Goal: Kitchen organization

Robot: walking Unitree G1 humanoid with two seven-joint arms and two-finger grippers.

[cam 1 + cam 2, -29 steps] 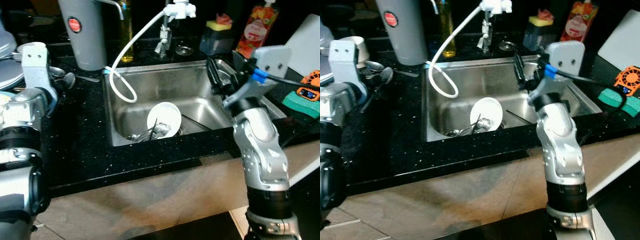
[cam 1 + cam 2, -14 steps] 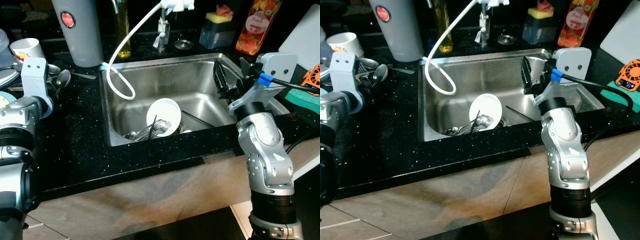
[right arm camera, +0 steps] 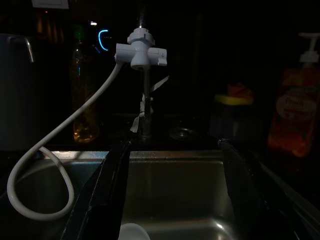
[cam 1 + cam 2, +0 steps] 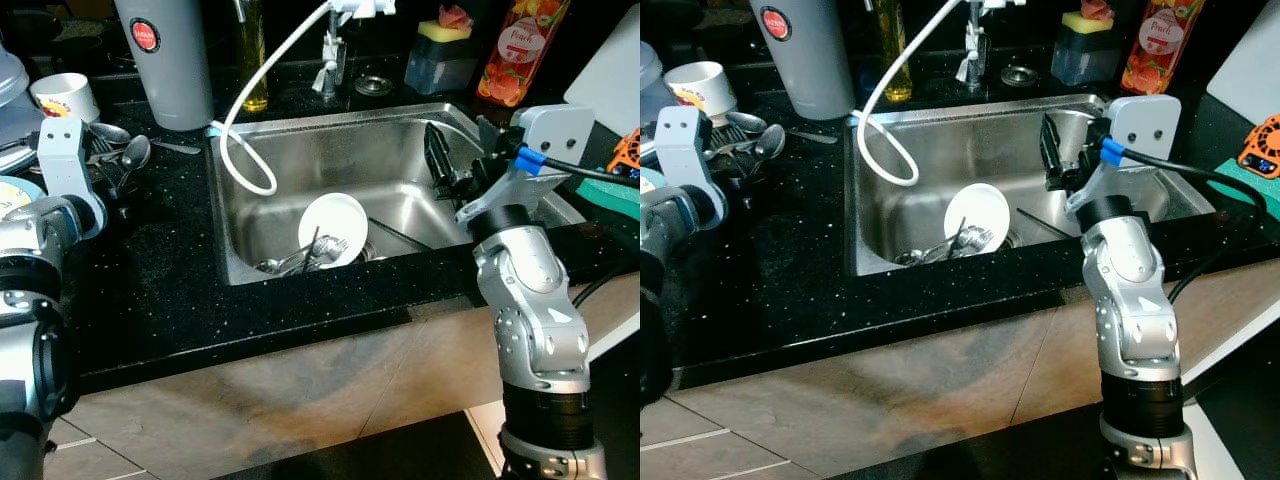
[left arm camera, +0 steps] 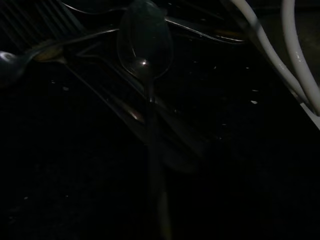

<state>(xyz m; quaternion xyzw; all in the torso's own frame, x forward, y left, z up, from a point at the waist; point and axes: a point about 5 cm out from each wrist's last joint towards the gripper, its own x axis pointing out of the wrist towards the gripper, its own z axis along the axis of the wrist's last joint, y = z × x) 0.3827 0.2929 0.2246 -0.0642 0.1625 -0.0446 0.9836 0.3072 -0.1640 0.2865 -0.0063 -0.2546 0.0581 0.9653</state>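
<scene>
Looking down from the head cameras, a steel sink (image 4: 400,150) is set into a black speckled surface (image 4: 160,300). Inside the sink, a white bowl (image 4: 334,228) lies tipped on its side near the drain, with forks and spoons (image 4: 300,260) piled against it on the side nearer the front wall. A white hose (image 4: 250,120) loops from the tap fitting at the back of the sink down over its left rim. The right gripper (image 4: 437,165) hangs over the sink's right part, above the basin and apart from the bowl. Beside the sink's left rim stands a grey canister (image 4: 168,60), and further from the sink on that side lie loose spoons (image 4: 130,155) and a white cup (image 4: 66,95). The left gripper (image 4: 735,165) sits over those spoons, its fingers too dark here to judge. Behind the sink stand a yellow oil bottle (image 4: 252,70), a sponge holder (image 4: 440,60) and a red soap bottle (image 4: 520,50).

The left wrist view is very dark: a spoon (image 5: 146,45) lies on the surface with more cutlery around it, and the white hose crosses one corner. Whether the left fingers are spread or closed cannot be told.

The right wrist view shows the right fingers (image 3: 112,185) spread wide and empty, framing the back wall of the sink, with the bowl's rim (image 3: 134,232) low between them.
</scene>
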